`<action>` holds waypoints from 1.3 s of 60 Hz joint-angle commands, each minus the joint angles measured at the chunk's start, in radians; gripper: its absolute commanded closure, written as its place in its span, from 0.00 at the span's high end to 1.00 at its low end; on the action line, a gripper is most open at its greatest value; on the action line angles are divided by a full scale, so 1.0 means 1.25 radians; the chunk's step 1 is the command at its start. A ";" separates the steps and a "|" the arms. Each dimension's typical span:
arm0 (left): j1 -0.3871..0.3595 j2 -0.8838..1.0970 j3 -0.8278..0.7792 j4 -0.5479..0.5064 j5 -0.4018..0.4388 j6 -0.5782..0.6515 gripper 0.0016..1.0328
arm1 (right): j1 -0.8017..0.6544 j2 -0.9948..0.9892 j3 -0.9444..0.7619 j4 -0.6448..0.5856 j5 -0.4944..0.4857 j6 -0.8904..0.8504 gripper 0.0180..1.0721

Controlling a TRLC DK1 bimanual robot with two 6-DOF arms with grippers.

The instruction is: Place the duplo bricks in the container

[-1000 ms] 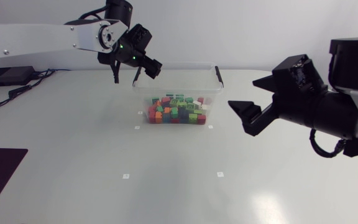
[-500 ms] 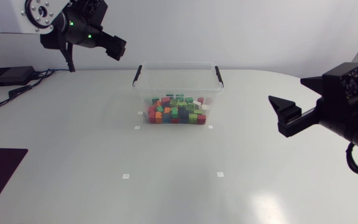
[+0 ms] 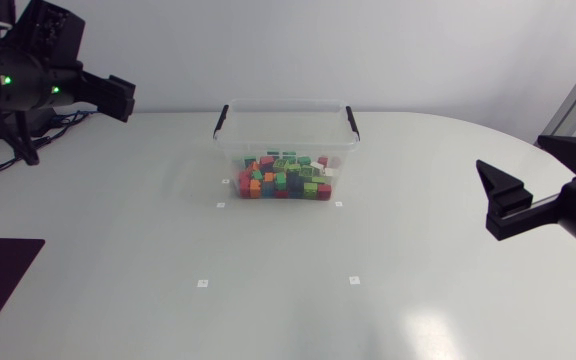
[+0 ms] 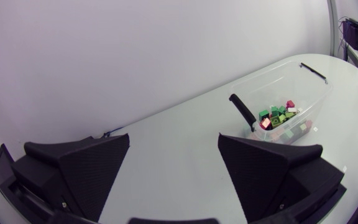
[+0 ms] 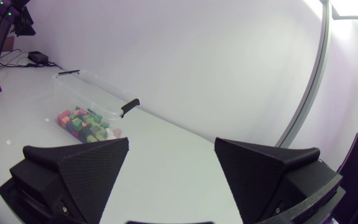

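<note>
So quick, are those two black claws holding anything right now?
Left matte black gripper: open, empty.
Right matte black gripper: open, empty.

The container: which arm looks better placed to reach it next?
Probably left. In the head view the left gripper, open and empty, sits nearer the container than the right gripper, also open. Both are far off, so the edge is small.

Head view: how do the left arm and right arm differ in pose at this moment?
The left arm sits farther back and shows green lights; the right arm sits nearer the camera, showing none. Both have open, empty jaws, well apart from the clear plastic container of coloured bricks.
</note>
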 commanded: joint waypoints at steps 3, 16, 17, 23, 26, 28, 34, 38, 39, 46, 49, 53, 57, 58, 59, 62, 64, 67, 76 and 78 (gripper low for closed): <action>0.021 -0.090 -0.099 0.033 -0.002 0.013 0.96 | -0.013 -0.046 -0.046 -0.007 0.013 -0.014 0.95; 0.059 -0.222 -0.219 0.063 0.000 0.021 0.96 | -0.030 -0.118 -0.079 -0.016 0.016 -0.013 0.95; 0.062 -0.233 -0.227 0.063 0.000 0.021 0.96 | -0.032 -0.123 -0.081 -0.015 0.019 -0.013 0.95; 0.068 -0.294 -0.279 0.064 0.004 0.023 0.96 | -0.039 -0.160 -0.097 -0.018 0.021 -0.013 0.95; 0.069 -0.328 -0.310 0.067 0.004 0.023 0.96 | -0.040 -0.176 -0.105 -0.026 0.022 -0.013 0.95; 0.070 -0.351 -0.328 0.071 0.004 0.021 0.96 | -0.041 -0.189 -0.111 -0.028 0.026 -0.013 0.95; 0.072 -0.395 -0.364 0.071 0.006 0.015 0.96 | -0.041 -0.224 -0.129 -0.036 0.037 -0.013 0.95; 0.074 -0.432 -0.400 0.072 0.006 0.007 0.96 | -0.041 -0.253 -0.144 -0.042 0.042 -0.013 0.95; 0.074 -0.438 -0.407 0.072 0.006 0.005 0.96 | -0.041 -0.260 -0.148 -0.045 0.042 -0.013 0.95; 0.064 -0.519 -0.488 0.104 0.006 0.003 0.96 | -0.043 -0.314 -0.178 -0.067 0.051 -0.013 0.95; 0.066 -0.541 -0.506 0.103 0.006 0.003 0.96 | -0.043 -0.340 -0.189 -0.077 0.052 -0.014 0.95; 0.070 -0.568 -0.523 0.095 0.006 0.003 0.96 | -0.044 -0.367 -0.198 -0.094 0.052 -0.014 0.95; 0.072 -0.593 -0.545 0.096 0.012 -0.011 0.96 | -0.046 -0.374 -0.209 -0.089 0.050 -0.001 0.95; 0.073 -0.602 -0.553 0.098 0.016 -0.017 0.96 | -0.047 -0.374 -0.214 -0.085 0.048 0.006 0.95; 0.074 -0.609 -0.559 0.100 0.018 -0.023 0.96 | -0.048 -0.375 -0.217 -0.082 0.047 0.012 0.95; 0.075 -0.627 -0.575 0.105 0.024 -0.036 0.96 | -0.050 -0.376 -0.225 -0.074 0.043 0.026 0.95; 0.077 -0.642 -0.588 0.109 0.029 -0.047 0.96 | -0.052 -0.376 -0.232 -0.067 0.040 0.038 0.95; 0.079 -0.661 -0.605 0.114 0.036 -0.061 0.96 | -0.055 -0.377 -0.241 -0.059 0.037 0.053 0.95; 0.084 -0.722 -0.659 0.130 0.057 -0.105 0.96 | -0.062 -0.380 -0.269 -0.031 0.025 0.101 0.95; 0.086 -0.736 -0.672 0.133 0.062 -0.116 0.96 | -0.064 -0.381 -0.276 -0.025 0.022 0.112 0.95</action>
